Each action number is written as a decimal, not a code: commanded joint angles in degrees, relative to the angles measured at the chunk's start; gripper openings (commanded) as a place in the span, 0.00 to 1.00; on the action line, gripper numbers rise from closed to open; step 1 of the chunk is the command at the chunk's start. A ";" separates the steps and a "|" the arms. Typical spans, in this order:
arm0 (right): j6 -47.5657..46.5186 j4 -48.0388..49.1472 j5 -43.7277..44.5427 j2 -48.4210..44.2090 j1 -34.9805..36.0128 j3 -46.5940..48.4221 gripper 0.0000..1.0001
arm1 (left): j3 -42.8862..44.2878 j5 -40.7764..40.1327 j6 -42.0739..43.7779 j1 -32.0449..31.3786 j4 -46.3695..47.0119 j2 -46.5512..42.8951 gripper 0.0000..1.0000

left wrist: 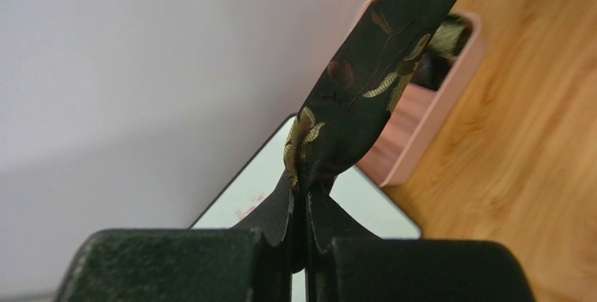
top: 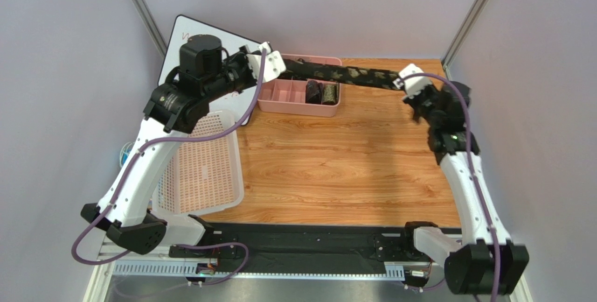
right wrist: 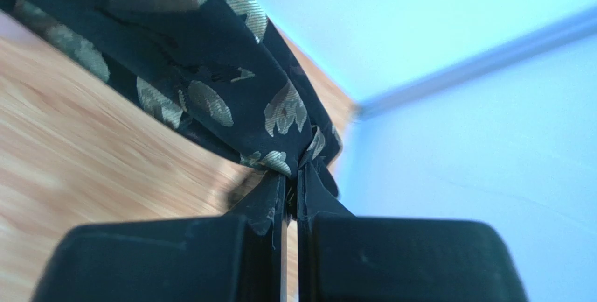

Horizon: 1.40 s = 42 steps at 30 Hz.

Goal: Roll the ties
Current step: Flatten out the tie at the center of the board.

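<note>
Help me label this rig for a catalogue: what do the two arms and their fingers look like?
Both the left arm and right arm have white curved links with black joint housings. A purple cable runs along each. The fingers are matte black wedges tapering to thin tips. No lettering is legible.

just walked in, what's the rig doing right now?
Both arms hold one dark patterned tie stretched in the air between them, over the far side of the table. The left gripper is shut on one end and the right gripper on the other. This tie is not yet rolled. Below it, the pink divided tray holds dark rolls in several compartments, apparently ties already rolled.
</note>
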 commanded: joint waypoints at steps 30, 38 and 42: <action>-30.23 -43.39 -6.99 3.60 -2.89 -9.95 0.90 | -32.67 13.31 1.71 2.74 -1.99 16.89 0.27; -30.34 -64.84 -13.08 16.49 -23.98 8.25 0.87 | -34.25 14.10 8.38 5.38 -7.45 14.34 0.55; -25.96 -63.73 -8.97 26.16 -29.71 14.67 0.77 | -32.58 15.94 9.27 5.30 -8.94 15.30 0.68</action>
